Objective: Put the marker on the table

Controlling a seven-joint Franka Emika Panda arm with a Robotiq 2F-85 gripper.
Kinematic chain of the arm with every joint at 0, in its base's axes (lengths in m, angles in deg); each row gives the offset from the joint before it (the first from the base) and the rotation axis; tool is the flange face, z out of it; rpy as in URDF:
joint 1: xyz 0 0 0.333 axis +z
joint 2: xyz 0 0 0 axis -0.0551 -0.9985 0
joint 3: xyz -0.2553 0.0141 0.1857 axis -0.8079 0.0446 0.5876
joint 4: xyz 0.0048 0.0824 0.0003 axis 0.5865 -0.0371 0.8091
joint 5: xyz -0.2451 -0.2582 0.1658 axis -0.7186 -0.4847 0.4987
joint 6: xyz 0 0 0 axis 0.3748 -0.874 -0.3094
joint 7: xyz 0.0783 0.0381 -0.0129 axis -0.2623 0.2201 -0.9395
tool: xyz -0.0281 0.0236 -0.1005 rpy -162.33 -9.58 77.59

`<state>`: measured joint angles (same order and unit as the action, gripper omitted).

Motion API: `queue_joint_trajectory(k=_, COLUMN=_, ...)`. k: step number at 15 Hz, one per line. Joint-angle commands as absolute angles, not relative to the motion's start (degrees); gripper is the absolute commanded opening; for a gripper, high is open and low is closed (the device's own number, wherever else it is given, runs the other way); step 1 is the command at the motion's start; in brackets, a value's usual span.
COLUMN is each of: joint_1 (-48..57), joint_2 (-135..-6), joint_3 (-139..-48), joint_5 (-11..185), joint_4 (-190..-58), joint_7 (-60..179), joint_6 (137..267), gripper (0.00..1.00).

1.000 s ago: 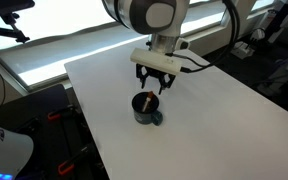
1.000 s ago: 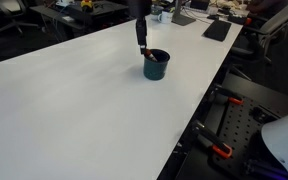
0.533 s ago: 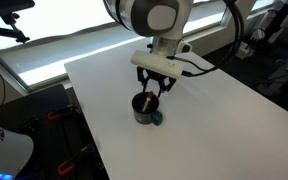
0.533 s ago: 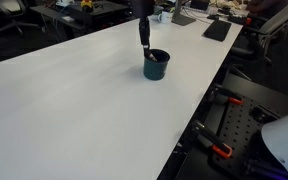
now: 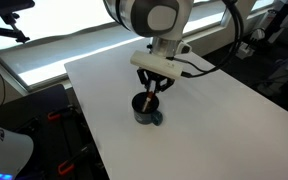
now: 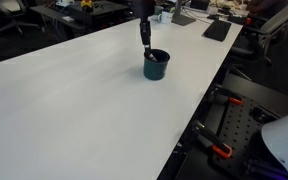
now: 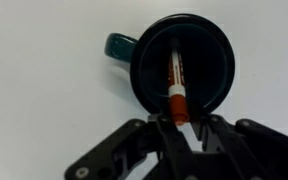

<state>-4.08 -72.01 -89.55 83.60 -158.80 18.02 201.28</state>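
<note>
The marker (image 7: pixel 176 85), white-bodied with an orange-red end, stands inside a dark teal mug (image 7: pixel 216 62) on the white table (image 5: pixel 219 115). Its orange-red end points up between my fingers. My gripper (image 7: pixel 180 122) hangs straight over the mug and its fingers are closed in on the marker's top end. In both exterior views the gripper (image 5: pixel 154 88) (image 6: pixel 144 40) sits just above the mug (image 5: pixel 144 112) (image 6: pixel 156 66), near the table's edge. The marker's lower part is hidden in the mug.
The mug's handle (image 7: pixel 117 45) sticks out to one side. The table (image 6: pixel 74 100) spreads wide around the mug. Beyond its edges are dark equipment with orange clamps (image 6: pixel 222 150), office desks (image 6: pixel 214 28) and a bright window strip (image 5: pixel 54 50).
The gripper's fingers have drawn together around the marker's top end. The arm and the mug have stayed in place.
</note>
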Motion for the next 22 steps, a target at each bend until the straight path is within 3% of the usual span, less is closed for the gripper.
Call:
queue_joint_trajectory(k=1, joint_1=-3.94, joint_2=-71.57, joint_3=-89.52, joint_5=84.01, joint_4=-158.85, joint_7=19.28, joint_6=199.93, gripper=0.0)
queue_joint_trajectory(k=10, joint_1=-4.17, joint_2=-70.49, joint_3=-89.27, joint_5=85.2, joint_4=-159.18, joint_7=19.2, joint_6=199.67, gripper=0.04)
queue_joint_trajectory(k=22, joint_1=-5.67, joint_2=-52.43, joint_3=-94.76, joint_5=86.01, joint_4=-158.3, joint_7=23.21, joint_6=199.61, gripper=0.04)
